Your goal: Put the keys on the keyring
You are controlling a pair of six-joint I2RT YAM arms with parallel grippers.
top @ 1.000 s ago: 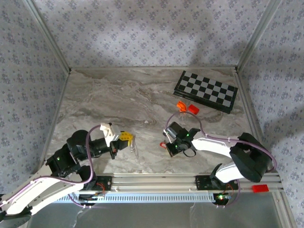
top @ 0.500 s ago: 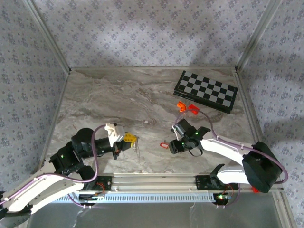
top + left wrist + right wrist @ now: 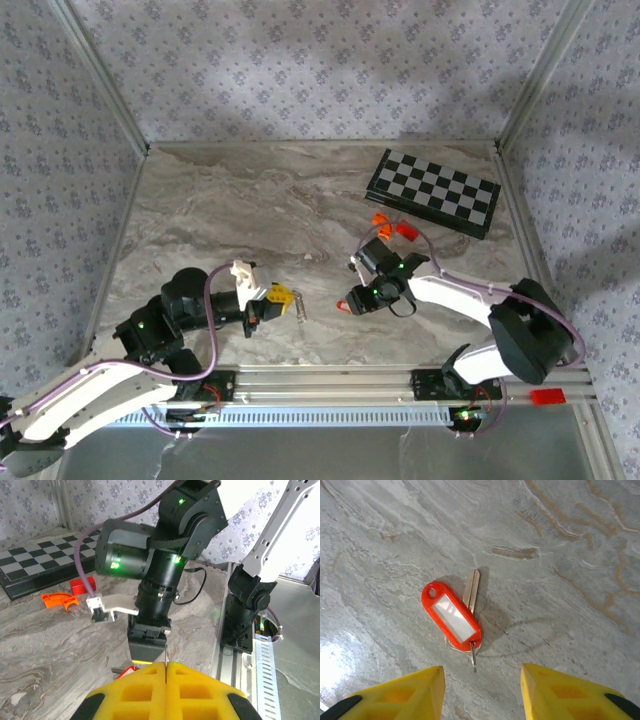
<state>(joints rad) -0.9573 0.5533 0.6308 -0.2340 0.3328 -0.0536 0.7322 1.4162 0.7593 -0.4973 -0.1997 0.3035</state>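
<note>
Keys point(image 3: 454, 616), red-tagged, lie flat on the table point(image 3: 570, 555) just ahead of the right gripper point(image 3: 482, 680), whose jaws stand about half open and hold nothing. It should come down straight, with one finger on each side of the keys, then close gently. The left gripper point(image 3: 166, 669), fully closed, pinches the thin keyring point(image 3: 300, 311) at its tips and should hold it steady.

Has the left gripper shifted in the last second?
Yes. The left gripper, shut on the thin pale keyring, has moved slightly right, towards the small red-tagged key, which stays put on the marble tabletop.
</note>
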